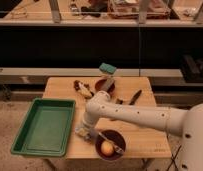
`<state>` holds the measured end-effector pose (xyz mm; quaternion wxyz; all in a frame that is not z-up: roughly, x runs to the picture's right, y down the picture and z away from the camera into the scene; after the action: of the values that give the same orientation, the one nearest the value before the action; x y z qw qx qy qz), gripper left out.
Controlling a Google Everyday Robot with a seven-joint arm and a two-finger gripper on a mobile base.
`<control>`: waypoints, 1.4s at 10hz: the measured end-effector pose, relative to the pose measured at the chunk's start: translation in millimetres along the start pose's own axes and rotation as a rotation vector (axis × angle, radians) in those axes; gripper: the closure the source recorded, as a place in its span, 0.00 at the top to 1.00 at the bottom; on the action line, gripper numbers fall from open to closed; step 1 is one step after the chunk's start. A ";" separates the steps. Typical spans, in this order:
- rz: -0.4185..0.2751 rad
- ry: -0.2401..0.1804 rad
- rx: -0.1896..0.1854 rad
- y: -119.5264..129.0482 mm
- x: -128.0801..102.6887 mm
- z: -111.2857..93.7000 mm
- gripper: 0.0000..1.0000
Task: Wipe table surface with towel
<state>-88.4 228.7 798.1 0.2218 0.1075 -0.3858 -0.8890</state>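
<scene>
On the wooden table [62, 89], a big white robot arm [140, 116] reaches in from the right, and its far end runs off the edge of the view. The arm bends down to the gripper [84, 132], which sits low over the table between the green tray [44, 126] and the dark red bowl [110, 144]. I cannot tell how the jaws stand, because that spot is only a pale blur. Something light lies right under the gripper; it may be the towel, but I cannot be sure.

A round yellow fruit [108, 148] and a knife [111, 141] rest in the bowl. Farther back stand a second dark bowl [103, 85] with a teal sponge [107, 68] above it. Beside them lies a small brown and white thing [83, 89] that I cannot name. A dark tool [135, 96] lies near the arm, partly hidden.
</scene>
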 end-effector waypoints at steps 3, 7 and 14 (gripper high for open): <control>0.054 0.000 -0.007 26.1 -28.1 -6.1 0.00; 0.114 -0.002 -0.042 98.7 -10.0 -8.2 0.00; 0.024 -0.014 -0.020 77.0 17.8 -3.0 0.00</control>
<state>-79.0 171.8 852.2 0.2307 0.0946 -0.3796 -0.8909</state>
